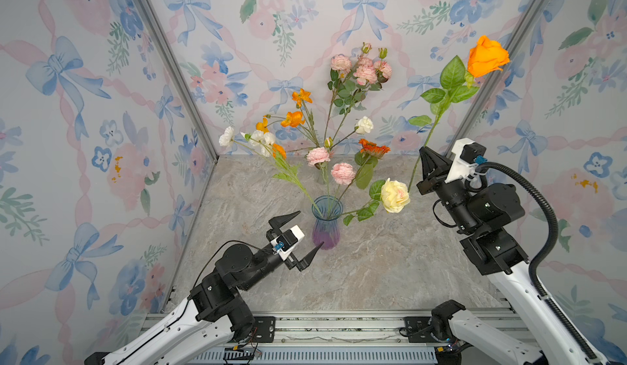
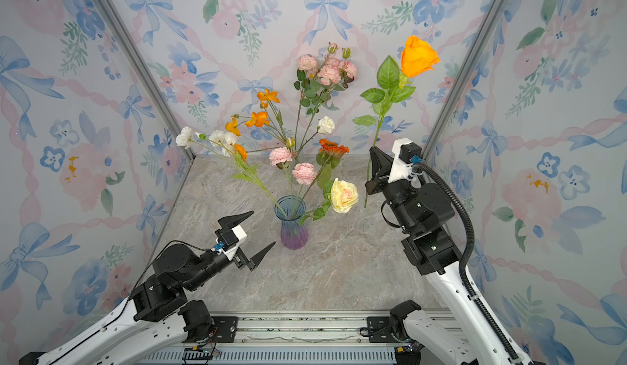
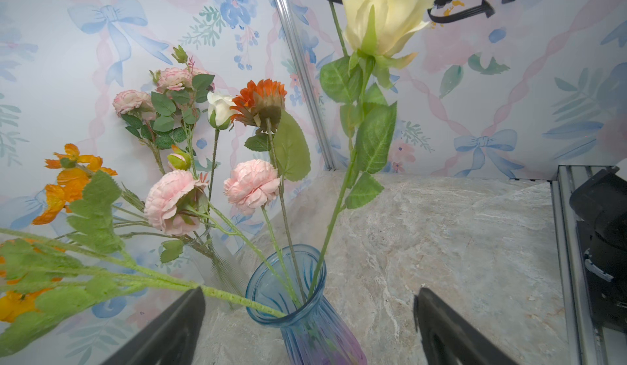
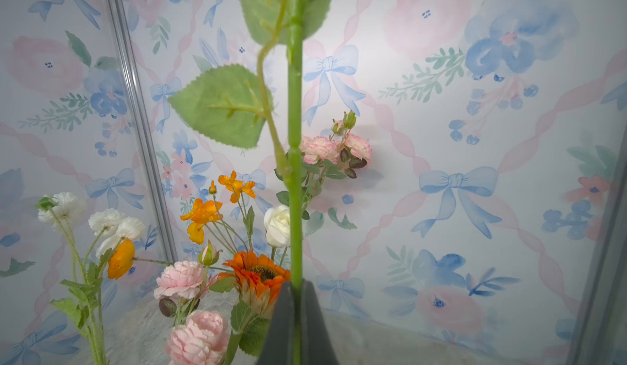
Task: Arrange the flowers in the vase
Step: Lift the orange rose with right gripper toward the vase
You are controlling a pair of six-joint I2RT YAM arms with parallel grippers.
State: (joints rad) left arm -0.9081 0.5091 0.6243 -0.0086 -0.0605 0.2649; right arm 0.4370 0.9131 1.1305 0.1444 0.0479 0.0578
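A blue-to-purple ribbed glass vase (image 1: 326, 224) (image 2: 293, 226) (image 3: 305, 315) stands mid-table. It holds several of the flowers: a cream rose (image 1: 394, 195) (image 3: 386, 14), pink blooms (image 1: 342, 173), an orange daisy (image 1: 374, 148) and a white-flowered sprig (image 1: 226, 136). My left gripper (image 1: 310, 227) (image 2: 264, 227) (image 3: 309, 292) is open just left of the vase, with nothing between its fingers. My right gripper (image 1: 421, 151) (image 2: 372, 149) (image 4: 296, 283) is raised at the right. It is shut on the green stem (image 4: 295, 142) of an upright orange rose (image 1: 487, 56) (image 2: 418, 56).
Behind the blue vase a clear glass vessel (image 3: 220, 271) holds further stems of orange poppies (image 1: 293, 119) and pink sprays (image 1: 364, 70). Wallpapered walls with metal corner posts (image 1: 169, 64) enclose the marble table (image 1: 373, 271). A metal rail (image 1: 325, 329) runs along the front.
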